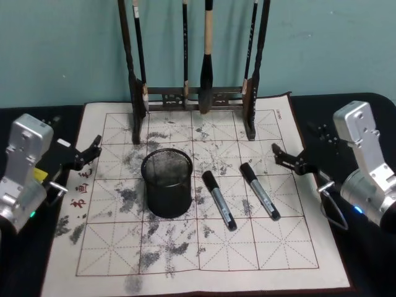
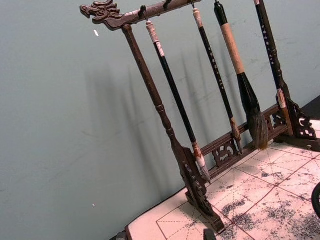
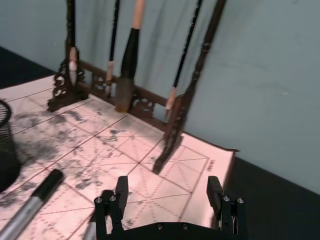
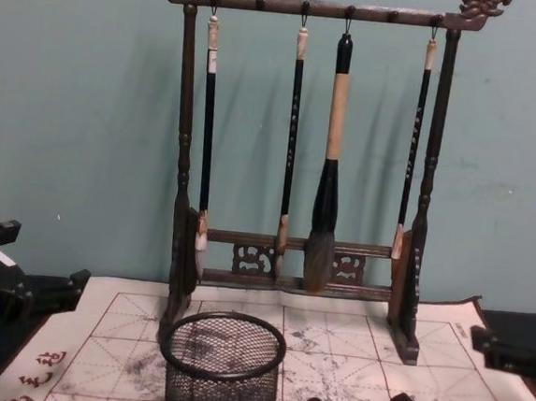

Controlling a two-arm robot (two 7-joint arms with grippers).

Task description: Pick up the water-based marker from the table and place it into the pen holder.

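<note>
Markers, setting: two alike lie flat on the dark desk, which carries everything for the job within reach of both arms.
Mat: an ink-stained gridded calligraphy mat covers the middle of the desk; every item rests on it.
Brush rack: tall wooden brush rack at the mat's far edge, four brushes hanging. It stands behind the work zone, so judged out of the way.
Pen holder: black mesh pen holder, upright at mat centre, mouth up, nothing seen inside. Well set to take a drop from above.
Left marker: left marker lies just right of the holder, apart from it, black cap toward the far side.
Right marker: right marker lies beside the first, roughly parallel, not touching, nearer the right arm. Cannot tell which one is water-based.
Left pincer: left pincer hovers at the mat's left edge, jaws spread, holding nothing.
Right pincer: right pincer hovers at the mat's right edge, jaws spread wide, empty. Judged best placed for the pick.
Status: pick not yet begun.
</note>
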